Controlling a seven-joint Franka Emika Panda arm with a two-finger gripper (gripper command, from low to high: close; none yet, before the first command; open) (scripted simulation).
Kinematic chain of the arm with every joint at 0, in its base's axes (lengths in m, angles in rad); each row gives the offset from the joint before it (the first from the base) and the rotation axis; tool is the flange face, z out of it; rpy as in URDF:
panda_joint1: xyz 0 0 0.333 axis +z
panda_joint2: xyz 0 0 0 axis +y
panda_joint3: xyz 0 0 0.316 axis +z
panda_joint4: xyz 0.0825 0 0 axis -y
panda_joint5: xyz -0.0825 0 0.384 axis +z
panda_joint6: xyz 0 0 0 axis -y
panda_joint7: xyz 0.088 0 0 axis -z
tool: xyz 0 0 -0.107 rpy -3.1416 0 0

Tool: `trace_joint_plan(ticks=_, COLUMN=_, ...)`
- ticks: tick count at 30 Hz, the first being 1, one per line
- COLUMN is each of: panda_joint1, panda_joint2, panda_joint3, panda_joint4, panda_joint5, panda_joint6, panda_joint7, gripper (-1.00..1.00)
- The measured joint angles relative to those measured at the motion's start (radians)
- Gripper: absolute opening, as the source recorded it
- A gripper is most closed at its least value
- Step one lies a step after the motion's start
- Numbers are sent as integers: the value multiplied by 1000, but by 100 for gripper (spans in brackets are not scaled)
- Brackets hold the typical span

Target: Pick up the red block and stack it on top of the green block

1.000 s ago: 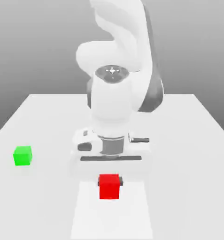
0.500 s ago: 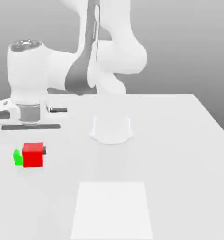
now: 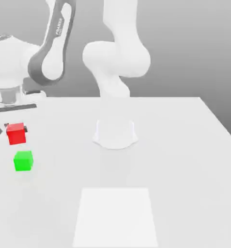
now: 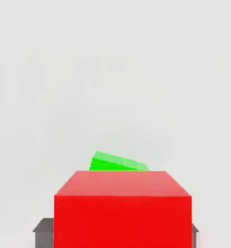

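Between the fingers (image 3: 16, 129), the red block (image 3: 16, 134) is pinched from both sides, their dark tips just showing at its flanks, and it hangs clear of the table (image 3: 185, 160) at the exterior view's left edge. In the hand view the red block (image 4: 123, 208) fills the near field, with a dark finger (image 4: 43, 231) poking out at its lower corner.

Below it on the table sits the green block (image 3: 23, 161), apart from the red one and not yet touched. The hand view shows just a sliver of the green block (image 4: 118, 163) peeking past the red block's far edge, so the two look offset rather than squarely lined up.

That offset is the main risk, as I judge it: lowering from here could land the red cube on an edge of the green one, so it tips off or shoves the green cube sideways. Letting go too high would let it bounce or twist on landing.

Further out, the white arm (image 3: 49, 53) reaches in from its round base (image 3: 115, 135) at mid-table. A paler square patch (image 3: 115, 215) lies near the front, well apart from both cubes. Nothing stands between the held cube and its target.
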Motion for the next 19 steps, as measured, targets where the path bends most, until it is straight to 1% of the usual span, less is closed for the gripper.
trace_joint_plan(ticks=5, panda_joint1=30, panda_joint2=58, panda_joint3=-17, panda_joint4=1, panda_joint5=74, panda_joint6=56, panda_joint7=-54, gripper=-100)
trace_joint_plan(ticks=10, panda_joint1=60, panda_joint2=122, panda_joint3=-22, panda_joint4=2, panda_joint5=167, panda_joint6=111, panda_joint7=-119, gripper=-100)
trace_joint_plan(ticks=19, panda_joint1=71, panda_joint2=241, panda_joint3=19, panda_joint4=8, panda_joint5=373, panda_joint6=198, panda_joint7=-266, gripper=-100)
